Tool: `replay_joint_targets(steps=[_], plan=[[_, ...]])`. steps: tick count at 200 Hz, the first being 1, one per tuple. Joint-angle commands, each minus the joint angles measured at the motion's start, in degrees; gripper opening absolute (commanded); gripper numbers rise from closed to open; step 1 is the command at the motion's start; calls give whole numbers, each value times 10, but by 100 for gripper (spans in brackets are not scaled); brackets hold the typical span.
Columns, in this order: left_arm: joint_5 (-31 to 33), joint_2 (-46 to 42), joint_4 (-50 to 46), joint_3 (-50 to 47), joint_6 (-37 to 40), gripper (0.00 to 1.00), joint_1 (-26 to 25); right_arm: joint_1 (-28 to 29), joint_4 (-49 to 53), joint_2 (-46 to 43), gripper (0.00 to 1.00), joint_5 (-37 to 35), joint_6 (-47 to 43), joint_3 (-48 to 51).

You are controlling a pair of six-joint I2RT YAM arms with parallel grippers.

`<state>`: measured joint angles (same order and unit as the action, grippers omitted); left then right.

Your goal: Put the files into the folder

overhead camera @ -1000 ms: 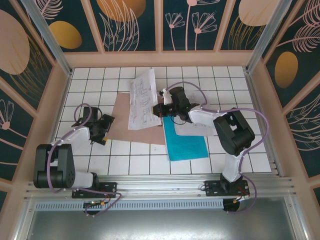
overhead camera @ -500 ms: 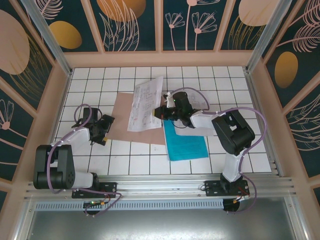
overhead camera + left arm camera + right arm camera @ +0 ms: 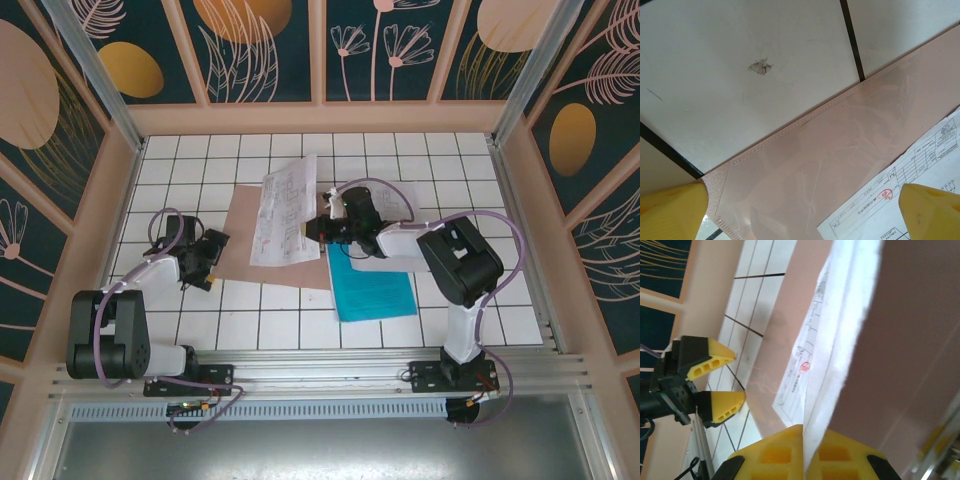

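Note:
The pinkish-brown folder point(image 3: 240, 250) lies flat left of centre. My right gripper point(image 3: 318, 228) is shut on the edge of a white printed sheet point(image 3: 283, 210), which slants over the folder. In the right wrist view the gripper point(image 3: 807, 452) pinches that sheet point(image 3: 840, 340) above the folder point(image 3: 905, 340). A teal-blue sheet point(image 3: 370, 282) lies on the table under the right arm, with another white sheet point(image 3: 372, 263) on its far end. My left gripper point(image 3: 205, 256) stands open at the folder's left edge. The folder's corner point(image 3: 840, 150) lies between the left gripper's point(image 3: 800, 220) yellow fingertips point(image 3: 670, 212).
The table is white tile with dark grid lines point(image 3: 480, 170), fenced by a low wooden rim point(image 3: 320, 118) and metal posts. The right arm's body point(image 3: 455, 260) reaches over the teal-blue sheet. Bare tiles lie along the front point(image 3: 270, 325).
My right gripper has shifted slightly nearer, and the white sheet it holds has swung and settled lower over the folder. The left arm has not moved.

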<state>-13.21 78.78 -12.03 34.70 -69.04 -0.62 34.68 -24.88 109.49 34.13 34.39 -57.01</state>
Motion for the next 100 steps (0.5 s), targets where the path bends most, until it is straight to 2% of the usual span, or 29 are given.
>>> replay_joint_targets(steps=[1,35,100], plan=[[-11,3,-27,-21,9,99,4,-16,36,-17,0,-13,-43,1],[-13,7,-28,-18,10,99,4,-7,42,3,0,-9,-48,-12],[-16,8,-26,-24,8,99,4,15,-16,20,0,-27,-4,10]])
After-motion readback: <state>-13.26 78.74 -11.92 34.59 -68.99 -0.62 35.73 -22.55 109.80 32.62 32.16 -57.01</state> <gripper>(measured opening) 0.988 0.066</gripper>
